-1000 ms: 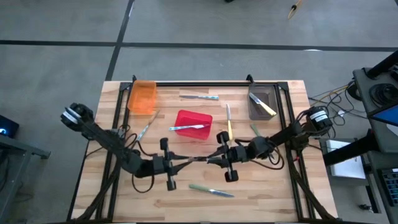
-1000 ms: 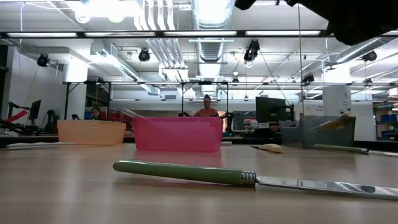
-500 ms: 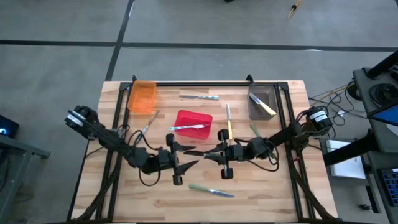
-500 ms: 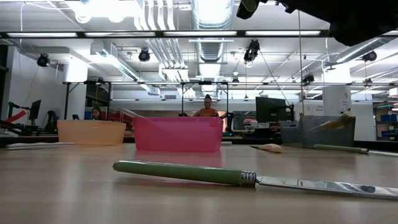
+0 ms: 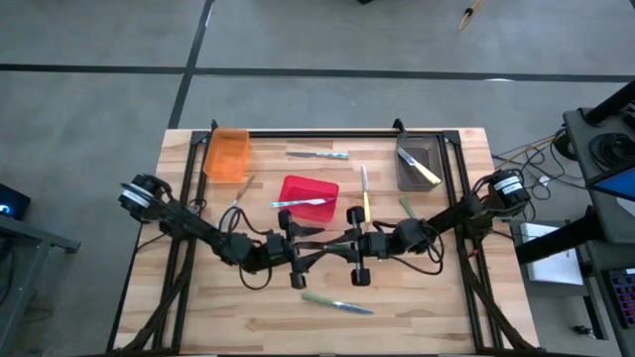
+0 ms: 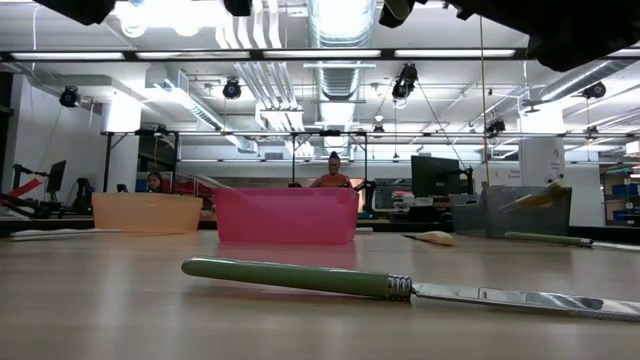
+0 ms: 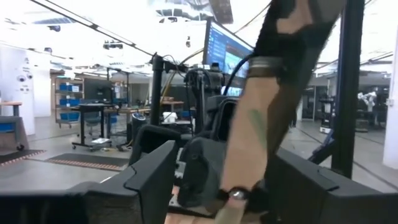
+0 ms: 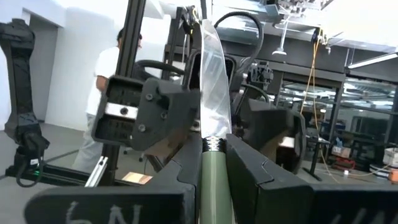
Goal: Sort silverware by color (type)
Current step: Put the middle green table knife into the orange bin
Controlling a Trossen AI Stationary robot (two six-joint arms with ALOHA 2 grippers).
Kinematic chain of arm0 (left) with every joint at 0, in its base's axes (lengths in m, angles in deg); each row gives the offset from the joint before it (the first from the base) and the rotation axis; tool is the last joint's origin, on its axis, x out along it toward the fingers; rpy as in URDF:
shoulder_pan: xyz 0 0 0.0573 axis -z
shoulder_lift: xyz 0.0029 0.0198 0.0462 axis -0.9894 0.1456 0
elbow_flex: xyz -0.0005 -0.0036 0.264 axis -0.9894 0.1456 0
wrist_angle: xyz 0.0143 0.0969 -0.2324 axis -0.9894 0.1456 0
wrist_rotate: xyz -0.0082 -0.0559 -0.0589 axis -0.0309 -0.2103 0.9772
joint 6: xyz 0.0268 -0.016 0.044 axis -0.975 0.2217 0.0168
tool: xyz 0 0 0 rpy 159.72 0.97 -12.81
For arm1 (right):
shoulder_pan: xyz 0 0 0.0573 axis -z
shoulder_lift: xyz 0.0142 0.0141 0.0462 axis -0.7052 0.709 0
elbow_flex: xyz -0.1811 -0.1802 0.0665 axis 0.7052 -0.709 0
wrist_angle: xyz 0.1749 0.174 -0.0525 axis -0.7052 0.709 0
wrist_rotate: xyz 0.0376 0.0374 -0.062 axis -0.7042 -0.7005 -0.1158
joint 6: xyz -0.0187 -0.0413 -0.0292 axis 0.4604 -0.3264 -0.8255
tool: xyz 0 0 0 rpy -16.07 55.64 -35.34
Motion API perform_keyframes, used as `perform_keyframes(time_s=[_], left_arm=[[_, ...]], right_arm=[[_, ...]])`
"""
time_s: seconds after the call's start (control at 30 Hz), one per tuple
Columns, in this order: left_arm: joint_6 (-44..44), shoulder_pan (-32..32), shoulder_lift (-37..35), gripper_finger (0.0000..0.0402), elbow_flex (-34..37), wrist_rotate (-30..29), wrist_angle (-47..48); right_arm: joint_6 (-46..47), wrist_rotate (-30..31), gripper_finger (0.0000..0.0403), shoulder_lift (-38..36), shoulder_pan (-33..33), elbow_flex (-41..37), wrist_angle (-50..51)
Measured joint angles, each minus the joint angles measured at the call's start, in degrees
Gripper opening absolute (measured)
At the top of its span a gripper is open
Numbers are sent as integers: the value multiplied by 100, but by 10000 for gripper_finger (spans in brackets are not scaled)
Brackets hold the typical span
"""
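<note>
Right gripper: my right gripper (image 5: 332, 248) sits mid-bench, clamped on a green knife (image 8: 211, 134) whose blade points toward the other arm.
Left gripper: my left gripper (image 5: 306, 252) is spread wide just short of that blade, facing it; this looks to me like a hand-over.
Risk: if I close the left on bare blade, I judge the smooth metal may slip or twist; if the right lets go too soon, the knife drops onto the bench.
Collision: both grippers are nose to nose, so any overshoot knocks them together.
Below: a second green knife (image 5: 335, 303) lies loose just in front of them, near enough to be struck on a drop.
Bins: red bin (image 5: 309, 198) with a blue piece across it, orange bin (image 5: 227, 155), grey bin (image 5: 419, 165) holding a yellow piece.
Loose: more silverware (image 5: 317, 154) lies scattered behind and around the bins.
</note>
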Motion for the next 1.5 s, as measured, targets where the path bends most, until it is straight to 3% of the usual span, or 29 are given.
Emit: perform_keyframes(time_s=[0.3, 0.53, 0.8, 1.0, 1.2, 1.37, 1.5], left_arm=[[0, 0, 67, 151, -41, 7, -15], [-4, 2, 63, 57, -39, -6, -7], [2, 4, 59, 54, -35, -17, 4], [81, 4, 41, 54, -33, -40, -18], [76, 18, -60, 54, -33, -556, 64], [178, 21, -575, 54, -30, -1467, 1156], [713, -34, -1370, 54, -30, -2045, 3061]], right_arm=[[-19, 3, 38, 0, 2, 0, -2], [-52, 44, 38, -2, 4, 0, -7], [-54, 98, 41, -2, 2, 0, 58], [82, 248, 117, -2, 2, -2, 192], [90, 574, 174, -2, 1, -2, 224], [168, 1385, 189, -241, -15, -2, 993], [367, 2105, 190, -566, -33, -2, 1965]])
